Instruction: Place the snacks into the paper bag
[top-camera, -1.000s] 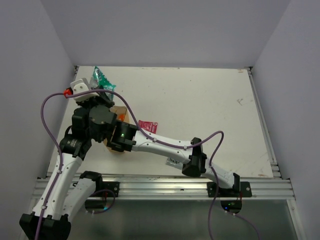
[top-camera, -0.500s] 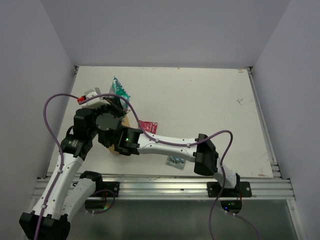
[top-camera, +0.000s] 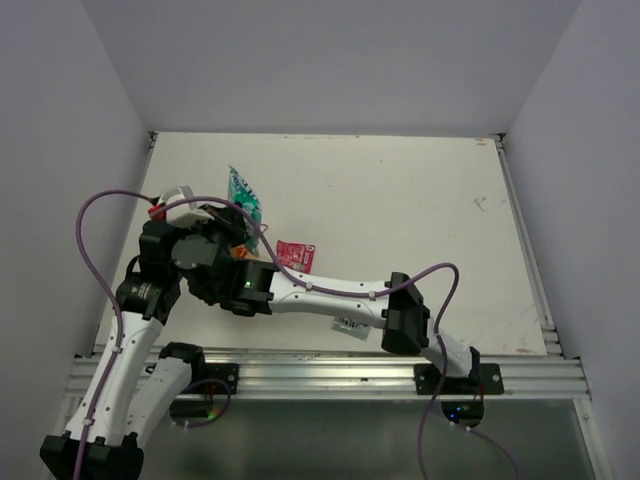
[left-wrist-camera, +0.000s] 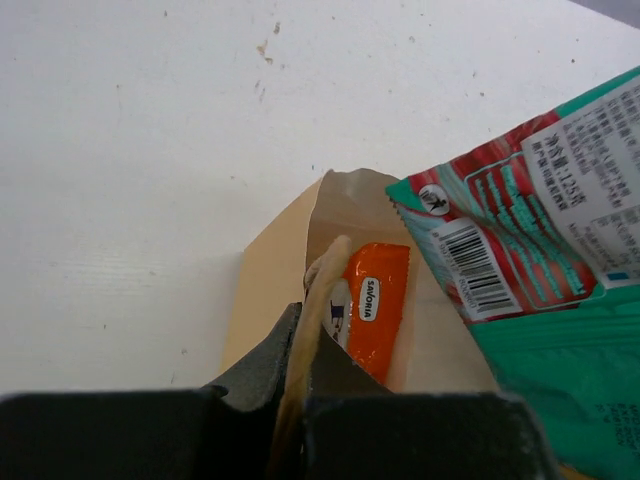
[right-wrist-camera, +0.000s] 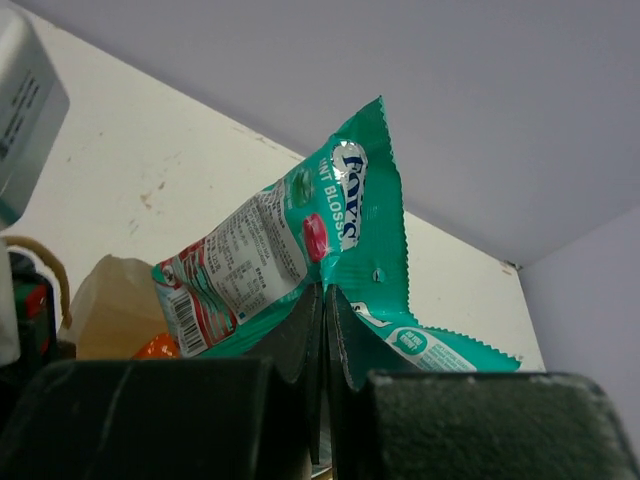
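My left gripper (left-wrist-camera: 305, 322) is shut on the rim of the tan paper bag (left-wrist-camera: 275, 265) and holds its mouth open. An orange-red candy packet (left-wrist-camera: 375, 305) lies inside the bag. My right gripper (right-wrist-camera: 322, 300) is shut on the teal-green bag (right-wrist-camera: 300, 240) and holds it at the paper bag's mouth, with its barcoded corner over the opening (left-wrist-camera: 470, 270). In the top view the teal bag (top-camera: 243, 195) sticks up above both wrists, and the paper bag is almost hidden under them. The small red packet (top-camera: 295, 256) lies on the table beside the right arm. The silvery-blue packet (top-camera: 346, 325) peeks out from under the right forearm.
The right arm (top-camera: 330, 297) stretches high across the table's near part. The left arm (top-camera: 140, 300) stands at the left edge by the side wall. A purple cable (top-camera: 100, 215) loops over the left arm. A metal rail (top-camera: 300, 375) runs along the near edge.
My right gripper has carried the teal bag from the far left corner toward the near right, down to the paper bag's mouth. The left wrist has stayed in place, still holding the bag.
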